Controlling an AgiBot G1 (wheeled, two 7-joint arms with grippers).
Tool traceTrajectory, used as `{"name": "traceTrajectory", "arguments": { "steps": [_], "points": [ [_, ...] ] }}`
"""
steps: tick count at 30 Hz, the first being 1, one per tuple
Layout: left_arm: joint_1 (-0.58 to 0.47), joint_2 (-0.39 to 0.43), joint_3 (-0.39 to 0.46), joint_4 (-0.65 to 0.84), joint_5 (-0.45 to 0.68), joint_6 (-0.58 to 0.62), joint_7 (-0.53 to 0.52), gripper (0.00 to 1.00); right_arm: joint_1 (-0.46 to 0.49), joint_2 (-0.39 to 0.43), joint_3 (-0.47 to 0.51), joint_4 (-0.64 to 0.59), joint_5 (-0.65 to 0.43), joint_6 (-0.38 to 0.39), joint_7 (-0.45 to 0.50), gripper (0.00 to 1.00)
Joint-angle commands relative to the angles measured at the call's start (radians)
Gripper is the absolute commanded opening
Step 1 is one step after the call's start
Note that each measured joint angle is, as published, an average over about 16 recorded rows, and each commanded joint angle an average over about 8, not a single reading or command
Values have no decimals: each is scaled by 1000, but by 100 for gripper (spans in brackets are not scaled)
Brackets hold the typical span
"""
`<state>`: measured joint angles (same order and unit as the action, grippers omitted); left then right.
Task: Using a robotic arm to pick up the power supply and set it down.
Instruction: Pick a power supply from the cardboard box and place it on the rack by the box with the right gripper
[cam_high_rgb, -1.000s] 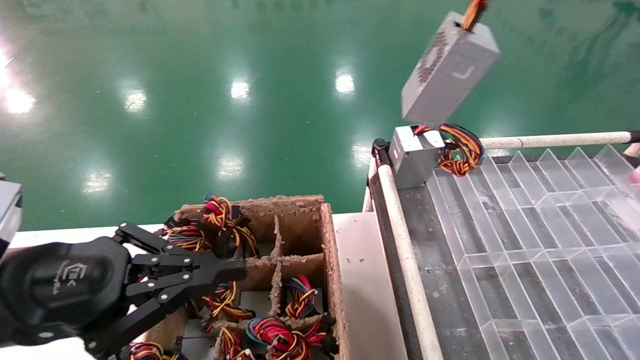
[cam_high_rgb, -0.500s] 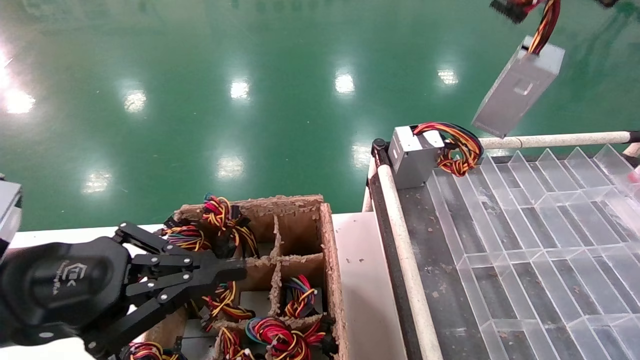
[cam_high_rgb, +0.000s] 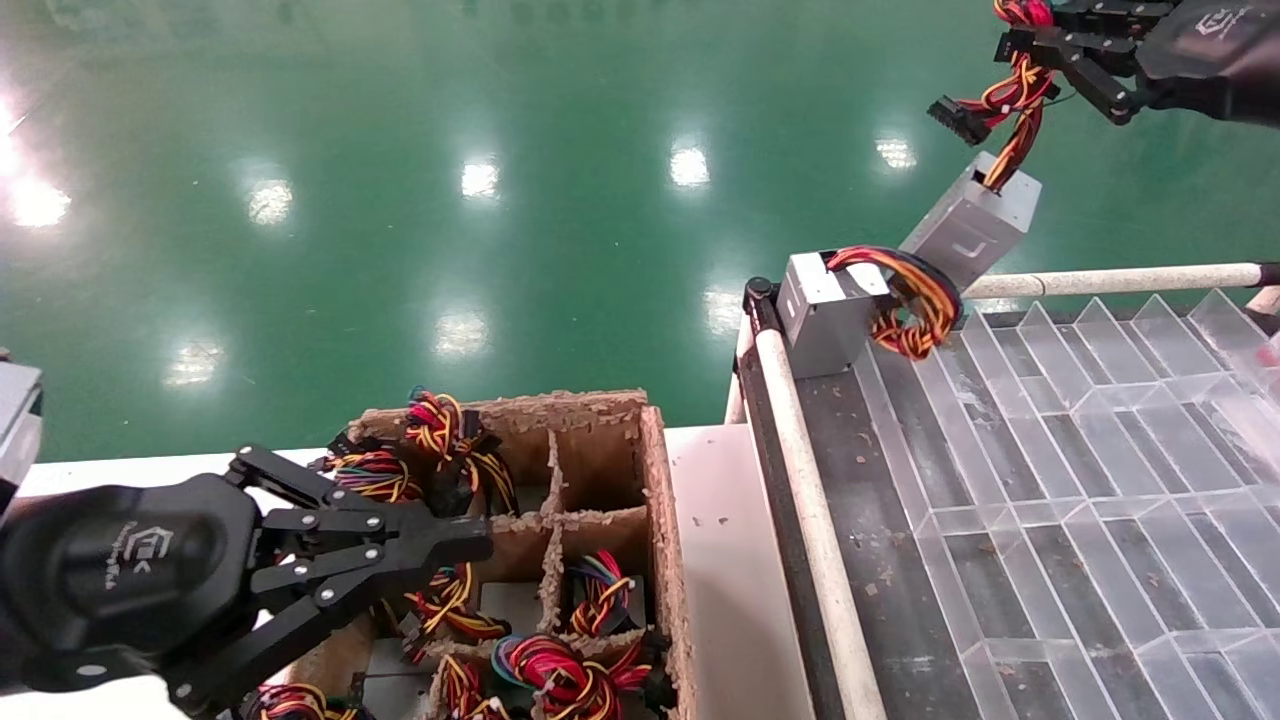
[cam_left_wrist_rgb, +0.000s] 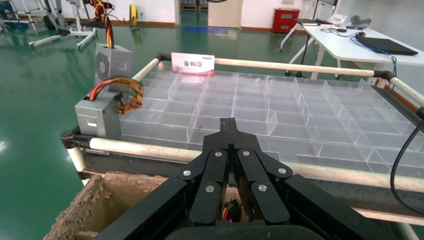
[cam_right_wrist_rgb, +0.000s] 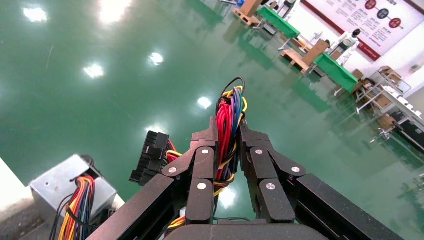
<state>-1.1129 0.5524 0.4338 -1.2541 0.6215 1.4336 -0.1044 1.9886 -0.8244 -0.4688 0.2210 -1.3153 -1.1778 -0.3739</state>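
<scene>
Up at one o'clock, the right gripper (cam_high_rgb: 1040, 45) reaches in level from the right edge, fingers pinching the wire bundle (cam_right_wrist_rgb: 227, 127) of the power supply (cam_high_rgb: 972, 228). The grey box hangs tilted from those wires, its lower end just behind a second grey power supply (cam_high_rgb: 825, 305) standing at the corner of the clear divider tray (cam_high_rgb: 1080, 480). Down at eight o'clock, the left gripper (cam_high_rgb: 470, 545) lies flat over the cardboard box (cam_high_rgb: 655, 470), fingers pressed together.

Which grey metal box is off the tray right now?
The tilted grey metal power supply, hanging by its wires from the right gripper. The other grey box with coiled wires sits on the tray corner.
</scene>
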Motion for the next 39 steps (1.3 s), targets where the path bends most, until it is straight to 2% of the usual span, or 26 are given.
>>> {"name": "traceTrajectory", "arguments": {
  "steps": [1, 14, 24, 28, 39],
  "points": [
    [0, 0, 0, 0, 0, 0, 0, 0, 10, -5, -5, -26, -7, -7, -19, 0],
    [0, 0, 0, 0, 0, 0, 0, 0, 76, -1, -50, -81, -63, -173, -34, 0],
    [0, 0, 0, 0, 0, 0, 0, 0, 90, -32, -74, -121, -92, -234, -32, 0],
    [0, 0, 0, 0, 0, 0, 0, 0, 93, -39, -79, -139, -99, -229, -43, 0],
    [0, 0, 0, 0, 0, 0, 0, 0, 114, -7, -101, -183, -137, -116, -68, 0]
  ]
}}
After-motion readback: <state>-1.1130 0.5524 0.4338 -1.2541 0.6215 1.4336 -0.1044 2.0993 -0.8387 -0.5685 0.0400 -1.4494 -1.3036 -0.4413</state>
